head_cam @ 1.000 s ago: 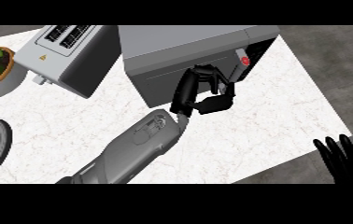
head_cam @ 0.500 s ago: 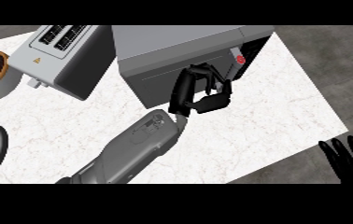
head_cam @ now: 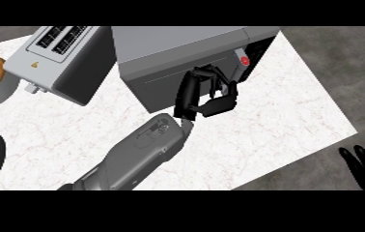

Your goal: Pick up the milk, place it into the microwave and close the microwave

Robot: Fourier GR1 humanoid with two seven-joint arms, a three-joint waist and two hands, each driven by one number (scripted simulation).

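The grey microwave [head_cam: 178, 45] stands at the back of the counter, its door [head_cam: 160, 88] swung almost flat against the front. A thin dark gap shows by the control strip with the red button [head_cam: 245, 60]. My left hand [head_cam: 210, 94] rests against the door's right end, fingers relaxed and slightly bent, holding nothing. The milk is nowhere in sight, and the door hides the inside of the microwave. Only the fingertips of my right hand [head_cam: 352, 164] show, at the lower right edge off the counter, resting open.
A silver toaster [head_cam: 64, 57] stands left of the microwave. A pale round rim [head_cam: 6, 87] and an orange bit [head_cam: 2, 66] peek in at the left edge. The white marble counter [head_cam: 271, 115] ends in a slanting edge at the right.
My left hand has edged slightly toward the microwave's front and stays on the door. The right hand's fingertips have slipped a little lower toward the corner.
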